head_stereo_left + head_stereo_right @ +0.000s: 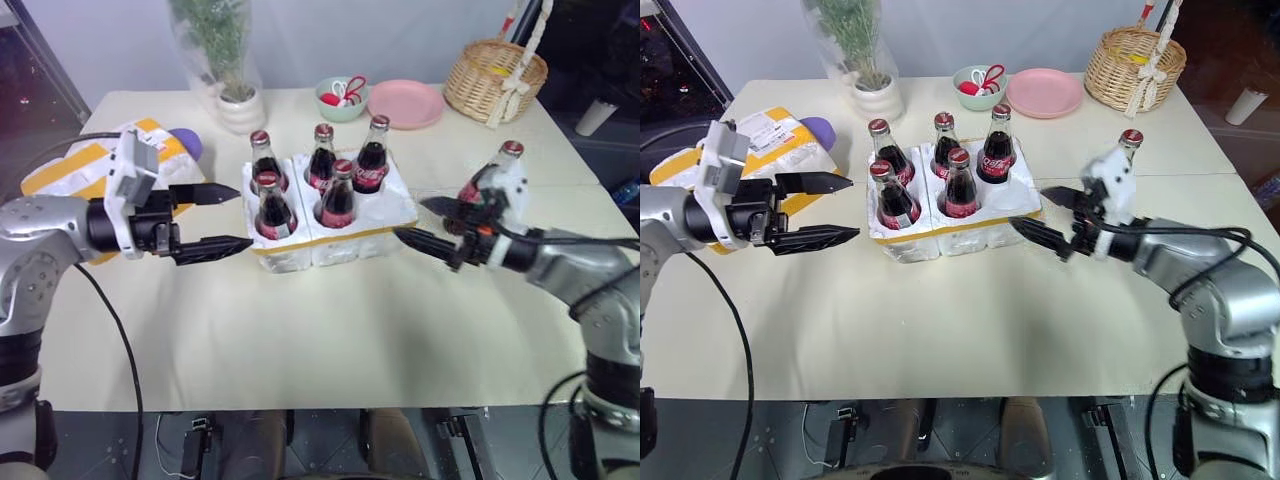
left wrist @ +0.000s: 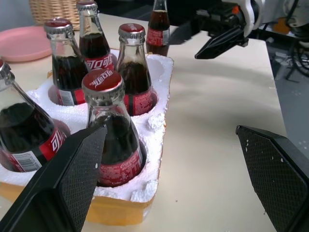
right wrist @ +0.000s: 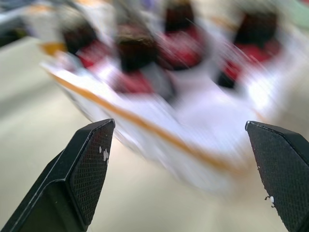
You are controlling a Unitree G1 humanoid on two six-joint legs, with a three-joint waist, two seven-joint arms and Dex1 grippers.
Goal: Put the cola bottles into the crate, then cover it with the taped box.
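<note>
The white foam crate (image 1: 345,245) with its yellow band sits mid-table. Five cola bottles stand in its wells, among them one at the front left (image 1: 272,205) and one at the back right (image 1: 372,152); the front right well (image 1: 1012,200) is empty. A sixth cola bottle (image 1: 503,165) stands on the table to the crate's right, behind my right gripper (image 1: 410,220). That gripper is open, empty and just off the crate's right end. My left gripper (image 1: 243,217) is open and empty at the crate's left end. The taped box (image 1: 80,165) lies far left, partly hidden by my left arm.
Along the back of the table stand a potted plant (image 1: 235,90), a green bowl (image 1: 340,97), a pink plate (image 1: 405,103) and a wicker basket (image 1: 495,78). A purple object (image 1: 190,143) rests by the taped box. Bare tabletop (image 1: 320,330) stretches in front of the crate.
</note>
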